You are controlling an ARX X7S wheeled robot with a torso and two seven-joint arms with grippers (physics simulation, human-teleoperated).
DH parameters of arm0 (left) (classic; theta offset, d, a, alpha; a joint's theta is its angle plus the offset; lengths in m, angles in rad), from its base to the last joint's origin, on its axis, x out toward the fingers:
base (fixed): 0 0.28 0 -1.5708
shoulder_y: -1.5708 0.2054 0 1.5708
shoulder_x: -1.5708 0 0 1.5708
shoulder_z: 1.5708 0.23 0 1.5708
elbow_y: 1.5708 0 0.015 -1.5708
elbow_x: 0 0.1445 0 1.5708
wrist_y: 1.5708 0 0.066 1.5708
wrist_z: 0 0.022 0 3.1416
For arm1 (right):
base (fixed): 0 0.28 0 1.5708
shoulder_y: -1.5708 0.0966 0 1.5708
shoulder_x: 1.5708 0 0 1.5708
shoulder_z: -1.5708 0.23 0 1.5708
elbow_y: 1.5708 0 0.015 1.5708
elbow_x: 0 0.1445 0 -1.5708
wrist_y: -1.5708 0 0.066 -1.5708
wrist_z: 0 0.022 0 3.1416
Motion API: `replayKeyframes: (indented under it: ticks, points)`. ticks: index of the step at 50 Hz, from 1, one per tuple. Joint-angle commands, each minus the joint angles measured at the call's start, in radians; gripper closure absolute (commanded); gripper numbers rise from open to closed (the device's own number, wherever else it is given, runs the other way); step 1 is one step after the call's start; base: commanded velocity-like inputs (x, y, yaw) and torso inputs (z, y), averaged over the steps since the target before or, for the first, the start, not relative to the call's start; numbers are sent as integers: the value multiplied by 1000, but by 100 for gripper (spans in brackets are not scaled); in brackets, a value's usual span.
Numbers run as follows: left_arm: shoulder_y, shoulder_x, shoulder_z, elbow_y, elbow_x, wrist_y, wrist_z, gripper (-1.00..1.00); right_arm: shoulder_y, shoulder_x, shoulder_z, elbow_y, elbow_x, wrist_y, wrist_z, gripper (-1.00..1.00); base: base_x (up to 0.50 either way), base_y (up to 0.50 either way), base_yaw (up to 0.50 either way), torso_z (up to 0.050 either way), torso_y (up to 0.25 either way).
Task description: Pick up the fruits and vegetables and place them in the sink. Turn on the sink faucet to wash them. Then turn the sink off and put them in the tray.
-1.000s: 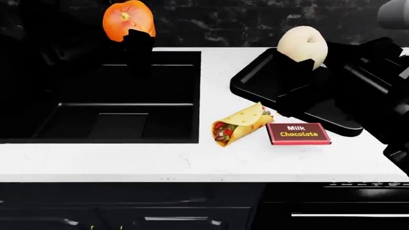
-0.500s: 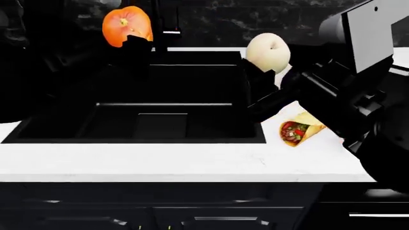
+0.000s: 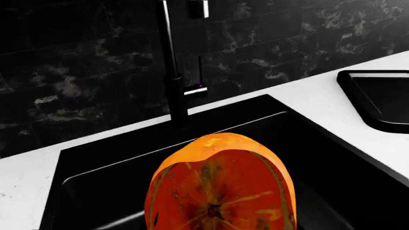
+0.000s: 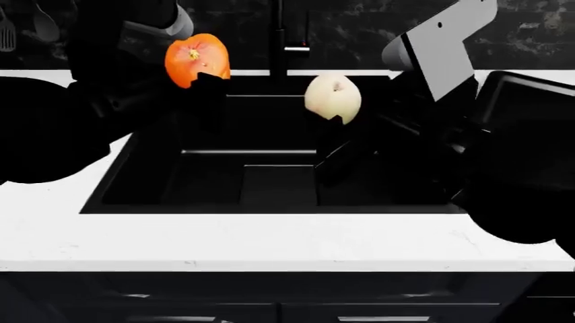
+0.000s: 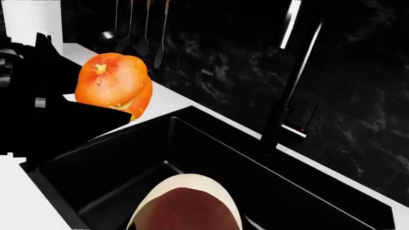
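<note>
A white countertop (image 4: 269,245) carries the matte black sink (image 4: 269,182), backed by a dark marbled wall with utensils (image 5: 137,33) hanging on it. The slim black faucet (image 3: 174,72) rises behind the sink, a red dot on its side lever. Above the sink's far left corner, the left fingers (image 4: 209,91) hold the orange-red tomato (image 4: 198,59); above its middle, the right fingers (image 4: 340,131) hold the pale cream apple (image 4: 333,98). The glossy tray (image 3: 377,98) lies beside the sink, cut off. The dark fingers blur into the basin.

Pale apple (image 4: 333,98), formerly above the tray (image 4: 530,101), now over the sink (image 4: 161,175); wrap and chocolate bar out of view.
</note>
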Motion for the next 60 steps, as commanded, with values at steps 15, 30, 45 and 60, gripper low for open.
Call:
replayKeyframes:
  ticks: [15, 30, 45, 60]
  points:
    - [-70, 14, 57, -43, 61, -33, 68, 100, 45, -91, -19, 197, 35, 104, -134, 100, 500, -22, 0, 0, 2]
    - [-82, 11, 73, -58, 77, -39, 81, 100, 64, -113, -22, 231, 62, 144, -170, 100, 367, -9, 0, 0, 2]
    - [-64, 2, 74, -49, 74, -31, 74, 100, 62, -124, -25, 256, 50, 148, -150, 100, 164, 82, 0, 0, 0]
    - [-59, 0, 80, -44, 74, -29, 74, 100, 43, -126, -32, 274, 43, 147, -137, 100, 86, 0, 0, 0, 1]
